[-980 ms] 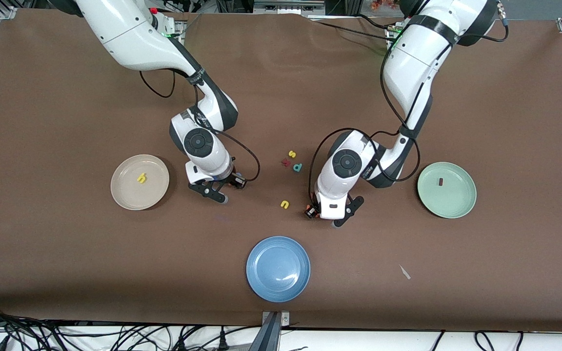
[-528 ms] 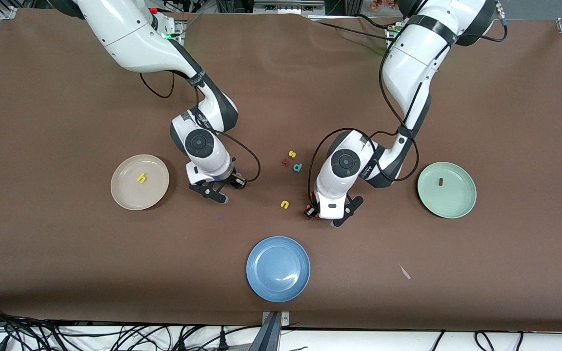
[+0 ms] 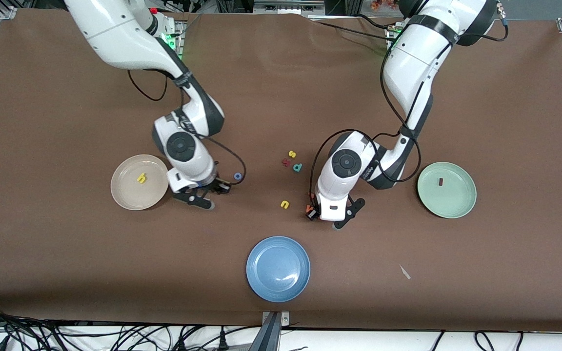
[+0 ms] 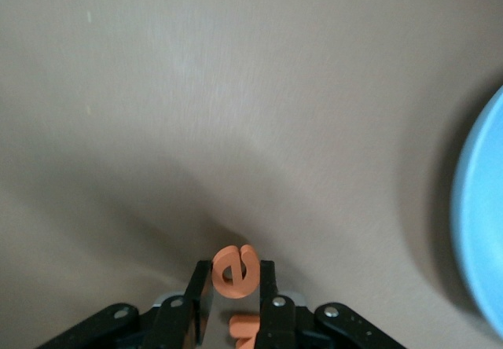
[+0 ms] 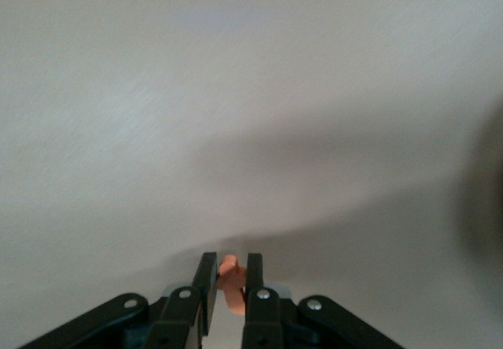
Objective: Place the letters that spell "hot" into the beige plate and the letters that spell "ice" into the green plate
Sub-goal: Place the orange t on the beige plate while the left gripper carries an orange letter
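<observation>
The left gripper [image 4: 235, 306] has its two black fingers [image 4: 269, 302] squeezed on the orange e [image 4: 235, 270]. The little letter stands up between the fingers. In the front view this gripper [image 3: 335, 225] is low over the brown worktop [image 3: 505, 107], near the middle, just above the blue plate [image 3: 278, 268]. A small orange bit [image 3: 309, 209] shows right beside the hand; I cannot tell which letter it is.

The right gripper [image 5: 229, 286] is pinched tight on a small orange letter, the orange t [image 5: 229, 278]. Only a bit of it peeks out between the fingers [image 5: 206, 280]. In the front view this gripper [image 3: 202, 201] hangs low over the worktop, just beside the beige plate [image 3: 139, 182].

The yellow h [image 3: 141, 178] lies in the beige plate, which sits toward the right arm's end of the worktop. The blue o [image 3: 236, 176] lies flat on the worktop near the right gripper, toward the middle.

The green plate [image 3: 447, 189] sits toward the left arm's end. The dark red i [image 3: 440, 182] lies in it.

In the middle of the worktop there is a small bunch of letters: a yellow s [image 3: 291, 154], a teal p [image 3: 298, 167] and a pink-red letter [image 3: 286, 163] close together. A yellow u [image 3: 285, 204] lies alone, nearer to the front camera than the bunch. The blue plate sits near the front edge of the worktop.
</observation>
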Motion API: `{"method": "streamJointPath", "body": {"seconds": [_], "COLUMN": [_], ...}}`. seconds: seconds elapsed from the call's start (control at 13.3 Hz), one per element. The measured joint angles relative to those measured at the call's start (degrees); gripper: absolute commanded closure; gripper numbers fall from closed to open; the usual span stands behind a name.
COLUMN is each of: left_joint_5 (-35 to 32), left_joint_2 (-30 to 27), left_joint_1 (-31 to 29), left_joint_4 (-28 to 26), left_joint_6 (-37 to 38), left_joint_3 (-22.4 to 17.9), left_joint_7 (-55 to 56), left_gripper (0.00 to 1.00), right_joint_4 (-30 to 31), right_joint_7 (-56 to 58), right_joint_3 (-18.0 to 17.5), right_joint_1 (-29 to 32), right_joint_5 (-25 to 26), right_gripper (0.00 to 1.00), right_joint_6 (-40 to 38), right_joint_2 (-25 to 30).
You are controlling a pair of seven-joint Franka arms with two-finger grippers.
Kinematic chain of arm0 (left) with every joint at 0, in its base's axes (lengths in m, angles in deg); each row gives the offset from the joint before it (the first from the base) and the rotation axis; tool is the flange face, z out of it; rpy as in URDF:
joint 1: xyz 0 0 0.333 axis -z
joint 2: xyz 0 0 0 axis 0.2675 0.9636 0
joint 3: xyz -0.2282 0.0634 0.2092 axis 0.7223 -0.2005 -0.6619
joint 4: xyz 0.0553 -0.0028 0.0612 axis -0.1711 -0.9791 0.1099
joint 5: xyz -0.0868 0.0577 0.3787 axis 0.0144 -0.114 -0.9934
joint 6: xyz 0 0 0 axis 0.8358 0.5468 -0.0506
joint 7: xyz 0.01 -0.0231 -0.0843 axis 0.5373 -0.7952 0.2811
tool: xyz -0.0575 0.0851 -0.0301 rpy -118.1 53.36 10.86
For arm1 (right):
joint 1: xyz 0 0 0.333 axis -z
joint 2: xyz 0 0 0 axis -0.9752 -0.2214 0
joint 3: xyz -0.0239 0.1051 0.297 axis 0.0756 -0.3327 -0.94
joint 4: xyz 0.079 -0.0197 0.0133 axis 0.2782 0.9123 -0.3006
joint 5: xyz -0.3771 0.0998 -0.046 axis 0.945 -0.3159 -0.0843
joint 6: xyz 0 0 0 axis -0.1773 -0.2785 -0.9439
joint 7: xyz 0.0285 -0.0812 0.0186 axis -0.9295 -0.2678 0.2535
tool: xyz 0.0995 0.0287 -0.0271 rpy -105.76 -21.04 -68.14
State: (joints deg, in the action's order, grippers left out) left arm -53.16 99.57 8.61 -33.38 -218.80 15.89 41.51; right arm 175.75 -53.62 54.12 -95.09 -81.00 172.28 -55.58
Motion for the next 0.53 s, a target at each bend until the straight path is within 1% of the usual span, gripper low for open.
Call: {"method": "streamJointPath", "body": {"seconds": [0.08,0.23,0.3,0.38,0.45,0.53], "left_joint_5": [0.0,0.1,0.2,0.4,0.6,0.7], "left_joint_2": [-1.1,-4.8,-7.0,-9.2,-11.1,-12.6], "left_joint_1": [-0.8,-3.7,-6.2,-9.6,-13.1,-16.5], "left_joint_4": [0.7,1.7,1.9,1.9,1.9,1.8], "left_joint_6": [3.4,11.5,16.4,22.0,27.5,33.0], "left_joint_3": [0.0,0.7,2.1,3.9,5.3,6.2], "left_joint_7": [-1.8,-7.3,-11.6,-17.7,-24.5,-31.9], "left_gripper": [0.99,0.99,0.99,0.98,0.98,0.97], "right_joint_4": [1.0,5.2,7.9,10.7,13.2,15.3], "right_joint_7": [6.5,18.6,23.2,26.9,29.6,31.1], "right_joint_3": [0.1,0.3,0.4,0.9,1.8,2.7], "right_joint_1": [2.7,8.6,10.9,12.5,13.3,13.5], "right_joint_5": [0.0,-0.1,-0.1,-0.1,-0.1,-0.1], "right_gripper": [1.0,1.0,0.97,0.86,0.68,0.61], "right_joint_6": [-2.3,-5.2,-5.7,-5.8,-5.8,-5.8], "right_joint_2": [2.5,8.7,11.8,14.4,16.3,17.4]}}
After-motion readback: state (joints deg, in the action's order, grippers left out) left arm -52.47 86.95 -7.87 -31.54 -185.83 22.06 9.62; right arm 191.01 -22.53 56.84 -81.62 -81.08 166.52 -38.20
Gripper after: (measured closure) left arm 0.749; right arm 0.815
